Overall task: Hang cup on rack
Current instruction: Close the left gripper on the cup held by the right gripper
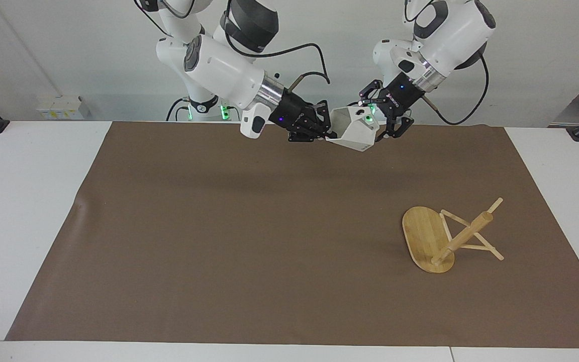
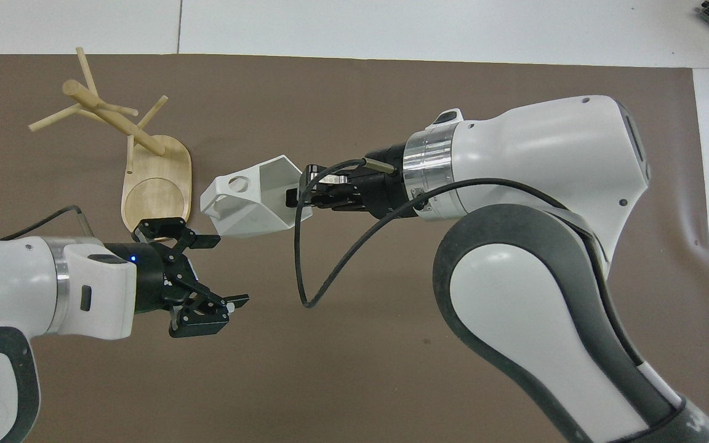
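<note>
Cup [image 1: 355, 129] [image 2: 245, 203], white and faceted, hangs in the air over the middle of the brown mat [image 1: 249, 241] [image 2: 342, 344], gripped at its rim by the right tool [image 1: 325, 131] [image 2: 296, 195]. That tool's two fingers are closed on one wall of the cup, one finger inside the mouth and one outside, as the overhead view shows. The cup lies tipped on its side, its blocky handle with the round hole [image 2: 239, 183] pointing away from the right tool and toward the left arm's end of the desk. The left tool [image 1: 387, 128] [image 2: 216, 274] is also raised over the mat, just beside the cup on its handle side; its fingers are spread wide and hold nothing. In the facing view the left tool partly overlaps the cup, and whether a finger touches it cannot be told; in the overhead view a gap shows between them. The rack [image 1: 445, 236] [image 2: 139, 154] stands on the mat toward the left arm's end, farther from the robots than both tools and well apart from the cup. Its oval bamboo base [image 1: 422, 236] [image 2: 157, 197] rests flat on the mat, the thick post [image 1: 463, 236] [image 2: 111, 120] rises from the base's end farther from the robots, and thin pegs stick out from the post, all of them bare.
</note>
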Robot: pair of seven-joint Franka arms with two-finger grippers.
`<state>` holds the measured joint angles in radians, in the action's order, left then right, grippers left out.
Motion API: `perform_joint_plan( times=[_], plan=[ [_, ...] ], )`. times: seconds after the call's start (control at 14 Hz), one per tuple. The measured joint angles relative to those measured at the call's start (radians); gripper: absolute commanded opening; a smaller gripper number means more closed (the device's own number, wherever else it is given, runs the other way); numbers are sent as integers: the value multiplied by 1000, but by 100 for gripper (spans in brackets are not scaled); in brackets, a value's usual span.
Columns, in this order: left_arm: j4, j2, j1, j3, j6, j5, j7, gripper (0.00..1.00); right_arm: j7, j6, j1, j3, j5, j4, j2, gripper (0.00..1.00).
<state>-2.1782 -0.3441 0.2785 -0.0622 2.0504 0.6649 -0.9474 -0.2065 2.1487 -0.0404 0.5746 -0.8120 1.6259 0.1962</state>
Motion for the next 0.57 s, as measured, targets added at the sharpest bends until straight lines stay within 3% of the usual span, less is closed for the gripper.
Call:
perform_joint_plan(
  times=[0.57],
  plan=[
    [-1, 3, 0, 16, 20, 31, -160, 100, -21, 30, 13, 7, -2, 0, 9, 0]
  ],
)
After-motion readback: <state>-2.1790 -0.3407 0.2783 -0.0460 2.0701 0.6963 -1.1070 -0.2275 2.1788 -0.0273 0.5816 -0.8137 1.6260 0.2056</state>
